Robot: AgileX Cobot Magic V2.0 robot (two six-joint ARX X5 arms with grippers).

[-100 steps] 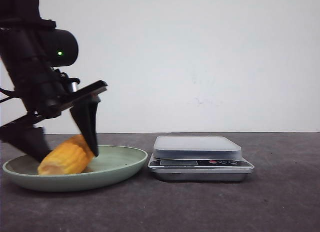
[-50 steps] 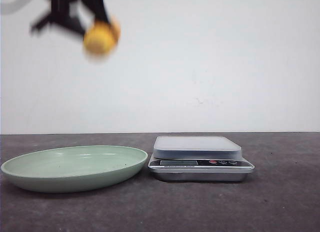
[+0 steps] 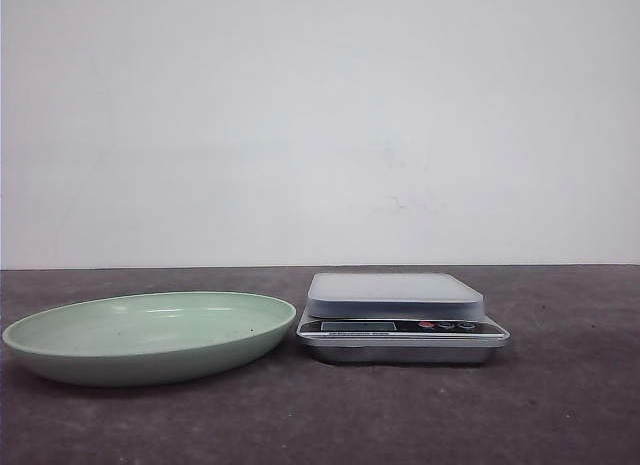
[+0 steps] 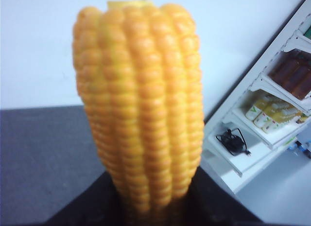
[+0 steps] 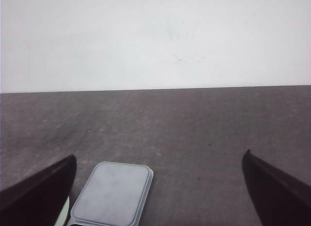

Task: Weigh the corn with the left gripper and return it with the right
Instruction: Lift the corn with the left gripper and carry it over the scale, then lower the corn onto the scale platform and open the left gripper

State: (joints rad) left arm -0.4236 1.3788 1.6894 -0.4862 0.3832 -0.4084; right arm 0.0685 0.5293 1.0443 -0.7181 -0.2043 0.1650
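The corn [image 4: 141, 109], yellow-orange with kernel rows, fills the left wrist view. My left gripper [image 4: 150, 209] is shut on its lower end, with black fingers [image 4: 82, 211] on either side. Both are out of the front view. The plate [image 3: 60, 353], pale green, lies empty on the left of the dark table. The silver scale [image 3: 395, 297] stands to its right with nothing on its platform. My right gripper [image 5: 160, 155] is open and empty, high above the table near the scale [image 5: 114, 192]. It does not show in the front view.
A white wall stands behind the table. The left wrist view shows a white shelf unit [image 4: 262, 119] with bottles and a black cable off to the side. A sliver of the plate [image 5: 64, 210] shows beside the right gripper's finger [image 5: 39, 192].
My left gripper closed on the corn in the plate, lifted it up, and has left the front view. The plate now holds nothing.
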